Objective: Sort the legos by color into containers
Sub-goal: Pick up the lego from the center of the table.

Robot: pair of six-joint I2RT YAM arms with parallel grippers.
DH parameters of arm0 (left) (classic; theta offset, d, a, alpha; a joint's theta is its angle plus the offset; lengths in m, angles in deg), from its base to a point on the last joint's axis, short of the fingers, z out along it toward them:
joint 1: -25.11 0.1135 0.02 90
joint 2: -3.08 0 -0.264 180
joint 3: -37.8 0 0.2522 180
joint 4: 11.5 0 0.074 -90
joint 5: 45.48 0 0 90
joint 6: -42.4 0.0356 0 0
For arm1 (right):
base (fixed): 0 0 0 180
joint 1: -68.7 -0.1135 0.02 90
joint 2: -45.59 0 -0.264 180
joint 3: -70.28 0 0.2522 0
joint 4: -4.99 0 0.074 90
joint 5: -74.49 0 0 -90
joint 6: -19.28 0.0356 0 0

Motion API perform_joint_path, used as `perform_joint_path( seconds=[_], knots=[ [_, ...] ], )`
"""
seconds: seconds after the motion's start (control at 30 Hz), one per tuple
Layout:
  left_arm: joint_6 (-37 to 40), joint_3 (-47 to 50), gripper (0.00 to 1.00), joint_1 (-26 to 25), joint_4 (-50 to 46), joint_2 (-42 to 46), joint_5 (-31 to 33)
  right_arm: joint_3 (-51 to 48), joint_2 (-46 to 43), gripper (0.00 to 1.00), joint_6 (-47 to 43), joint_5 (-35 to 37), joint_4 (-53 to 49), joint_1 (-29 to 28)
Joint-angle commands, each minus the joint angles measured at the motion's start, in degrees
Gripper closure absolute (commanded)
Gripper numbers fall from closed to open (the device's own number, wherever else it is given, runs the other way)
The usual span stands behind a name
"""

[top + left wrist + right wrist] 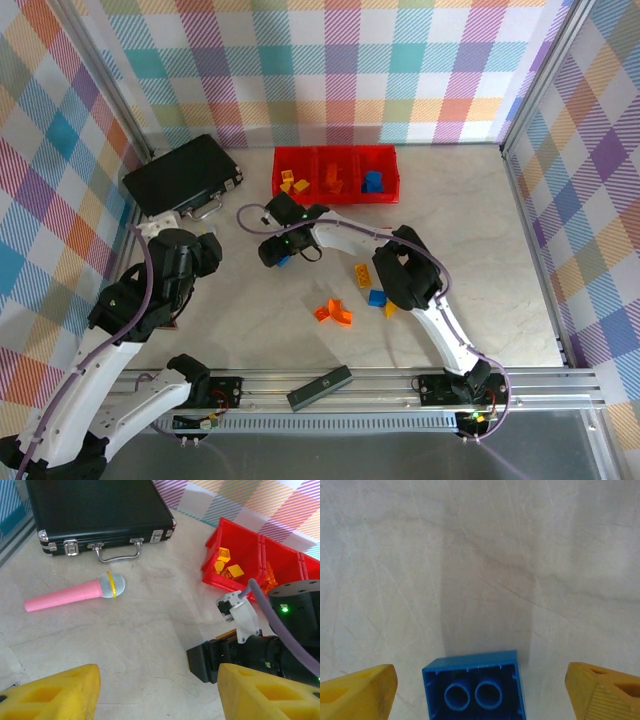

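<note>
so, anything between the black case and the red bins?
Just bare tabletop between black case and red bins, in the left wrist view.

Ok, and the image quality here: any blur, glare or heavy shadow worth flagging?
Top external: even light, sharp, no glare on the table. Left wrist: pink microphone crisp, its own yellow fingers soft at the bottom edge. Right wrist: blue brick sharp, a broad soft shadow on the tabletop beyond it.
</note>
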Motion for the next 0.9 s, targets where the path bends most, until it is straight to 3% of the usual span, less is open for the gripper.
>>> perform_joint_path(
  seconds=[0.0,0.2,0.57,0.87],
  knots=[
    [0.5,-1.1,0.37,0.4,-1.4,0.1,0.9,2.2,1.7,0.12,-3.4,1.5,-2.1,-0.8],
    [0.8,-1.1,0.36,0.4,-1.3,0.4,0.8,3.1,3.7,0.18,-4.2,4.3,-3.1,-2.2],
    [1.3,-0.8,0.35,0.4,0.0,-0.3,0.1,-1.2,1.4,0.46,-4.0,8.1,-1.6,-3.2],
    [1.4,-1.0,0.35,0.4,0.7,-1.5,-0.7,-5.6,-6.2,0.51,-3.1,10.3,-0.7,-0.5]
  ],
)
